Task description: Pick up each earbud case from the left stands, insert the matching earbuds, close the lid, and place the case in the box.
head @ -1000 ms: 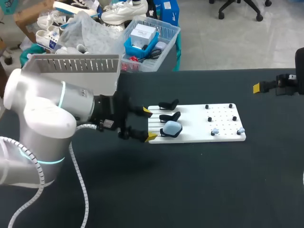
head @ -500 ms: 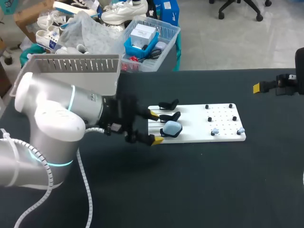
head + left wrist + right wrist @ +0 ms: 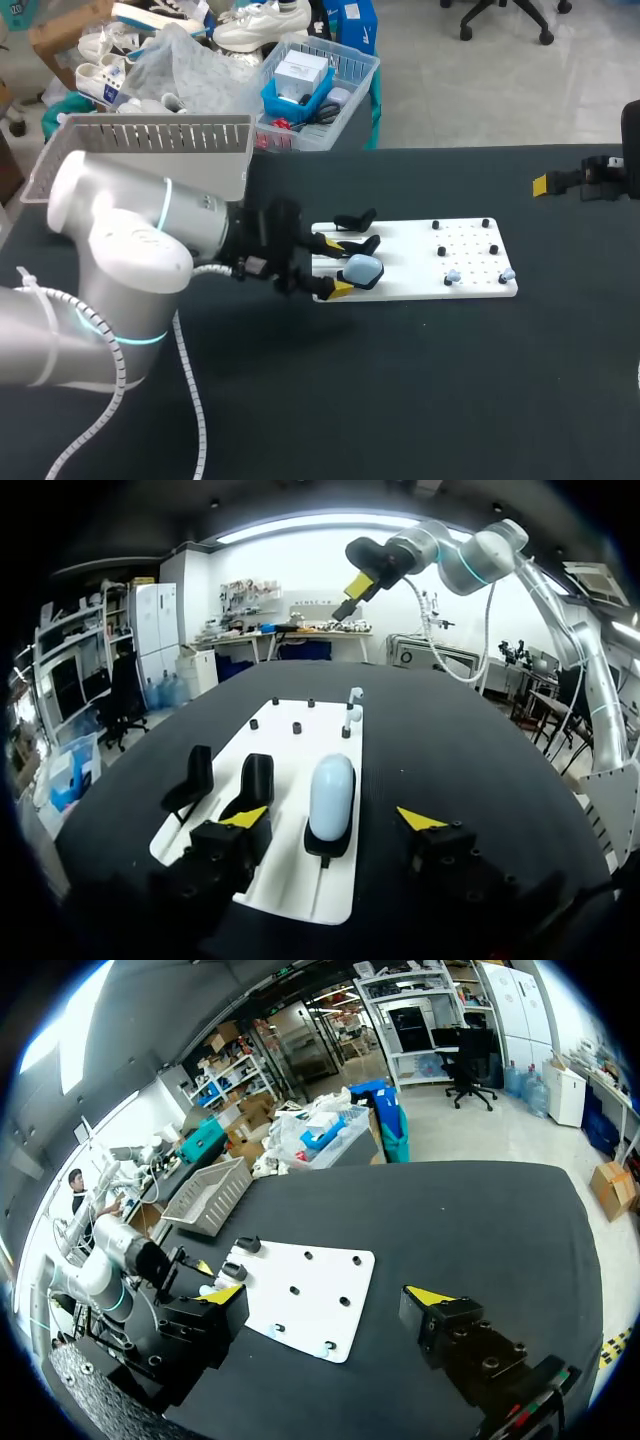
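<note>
The counter (image 3: 450,380) was a broad black surface, matte and evenly lit, with what seemed a cloth-like covering; its far edge ran straight across the head view.

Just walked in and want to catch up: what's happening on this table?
The left gripper is open at the stand end of the white board, lined up on the light-blue earbud case, which sits on its stand, not gripped. The two other black stands are empty. Small earbuds lie at the board's far end. The right gripper is open near the table's right side, holding nothing.
</note>
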You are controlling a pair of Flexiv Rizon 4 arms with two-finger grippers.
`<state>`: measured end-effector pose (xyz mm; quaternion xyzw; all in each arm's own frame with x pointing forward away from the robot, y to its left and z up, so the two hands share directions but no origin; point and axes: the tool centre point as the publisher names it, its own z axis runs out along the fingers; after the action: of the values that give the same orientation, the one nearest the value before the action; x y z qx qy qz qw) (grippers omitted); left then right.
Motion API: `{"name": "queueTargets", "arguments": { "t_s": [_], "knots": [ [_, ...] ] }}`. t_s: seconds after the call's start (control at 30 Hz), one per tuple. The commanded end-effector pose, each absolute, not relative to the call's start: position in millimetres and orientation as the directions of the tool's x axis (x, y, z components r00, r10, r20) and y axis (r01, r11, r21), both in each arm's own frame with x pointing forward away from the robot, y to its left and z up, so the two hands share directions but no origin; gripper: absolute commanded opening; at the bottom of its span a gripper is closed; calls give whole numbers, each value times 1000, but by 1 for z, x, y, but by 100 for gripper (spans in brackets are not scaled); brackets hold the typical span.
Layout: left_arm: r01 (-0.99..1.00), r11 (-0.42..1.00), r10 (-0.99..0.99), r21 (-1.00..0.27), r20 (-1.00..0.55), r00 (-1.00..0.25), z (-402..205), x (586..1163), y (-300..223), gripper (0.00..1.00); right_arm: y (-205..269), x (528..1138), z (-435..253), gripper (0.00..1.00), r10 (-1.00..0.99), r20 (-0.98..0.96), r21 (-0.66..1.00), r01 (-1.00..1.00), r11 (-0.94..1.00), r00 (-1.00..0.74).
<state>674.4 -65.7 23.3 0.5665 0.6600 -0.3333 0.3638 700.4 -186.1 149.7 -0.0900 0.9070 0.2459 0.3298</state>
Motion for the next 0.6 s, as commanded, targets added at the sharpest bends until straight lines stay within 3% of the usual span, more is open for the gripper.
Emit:
{"name": "queueTargets", "arguments": {
  "t_s": [0.03,0.6],
  "knots": [
    [991,131,511,-32,-855,-95,19,679,-69,78,-186,701,150,100,-1,-642,386,-325,863,-766],
    [992,117,507,-39,-857,-93,22,676,-75,78,-186,701,150,100,-1,-642,386,-325,863,-766]
  ]
}}
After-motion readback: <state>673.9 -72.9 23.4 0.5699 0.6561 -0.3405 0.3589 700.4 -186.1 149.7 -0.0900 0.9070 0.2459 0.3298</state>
